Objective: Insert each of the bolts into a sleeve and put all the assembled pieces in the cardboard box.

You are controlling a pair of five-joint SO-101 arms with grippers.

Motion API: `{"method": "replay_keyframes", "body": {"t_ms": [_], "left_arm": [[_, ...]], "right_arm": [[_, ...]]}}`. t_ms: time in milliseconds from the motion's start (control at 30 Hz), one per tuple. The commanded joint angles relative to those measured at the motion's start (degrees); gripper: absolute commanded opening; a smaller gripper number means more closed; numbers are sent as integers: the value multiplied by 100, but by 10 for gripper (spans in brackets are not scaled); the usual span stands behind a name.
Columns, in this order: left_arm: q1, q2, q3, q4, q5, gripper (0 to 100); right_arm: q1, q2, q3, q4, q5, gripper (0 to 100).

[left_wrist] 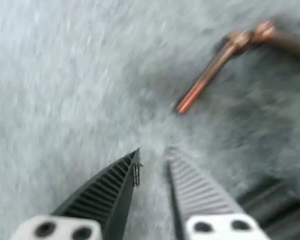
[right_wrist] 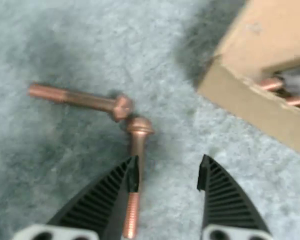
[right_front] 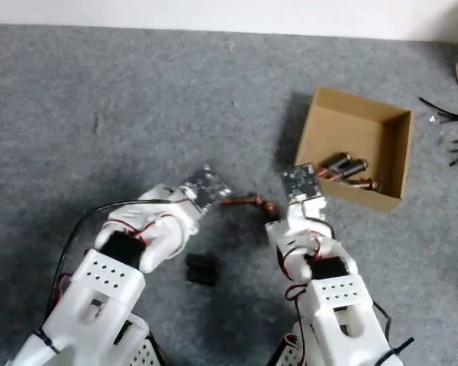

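Bolts, two of them, copper-coloured, lie loose on the grey carpet [right_front: 137, 99] between the arms, heads all but touching; the left bolt [right_front: 237, 202] points its shaft towards the left gripper [left_wrist: 152, 157], the right bolt [right_wrist: 135, 165] points its shaft towards the right gripper [right_wrist: 169, 162]. Two black sleeves sit nearer, beside the left arm and apart from both bolts; the cardboard box [right_front: 359, 107] stands far right with some assembled pieces [right_front: 345, 168] already in it.

The left gripper hangs low over bare carpet with only a narrow gap between its fingers and nothing in it; the right gripper is partly open and empty, and one finger lies directly over the right bolt's shaft instead of straddling it.

That is where I'd expect trouble: closing from there would likely shove the shaft aside and not clamp it; a round bolt could roll, and with the heads so close a nudge to one may knock the other askew. Both arms are crowding the same small patch, so a clash of fingers looks possible; the sleeves sit close by the left arm and could be swept away.
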Motion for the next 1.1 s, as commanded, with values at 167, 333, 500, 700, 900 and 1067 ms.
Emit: {"method": "replay_keyframes", "body": {"t_ms": [167, 333, 500, 700, 900, 1067], "left_arm": [[804, 1323, -1218, -53, -440, 154], [971, 3574, -2440, -229, -633, 155], [1112, 5042, -3354, -211, -642, 155], [1130, 5710, -3881, -220, -923, 155], [1033, 6413, -4435, -211, -923, 155], [1086, 6730, -4620, -202, -923, 155]], "right_arm": [[479, -48, -31, -154, -70, 180], [822, -4, -13, -470, -413, 180], [831, -4, -13, -470, -404, 180], [840, -4, -31, -470, -378, 180], [831, -4, -13, -470, -378, 180], [831, -4, -13, -470, -378, 180]]}}
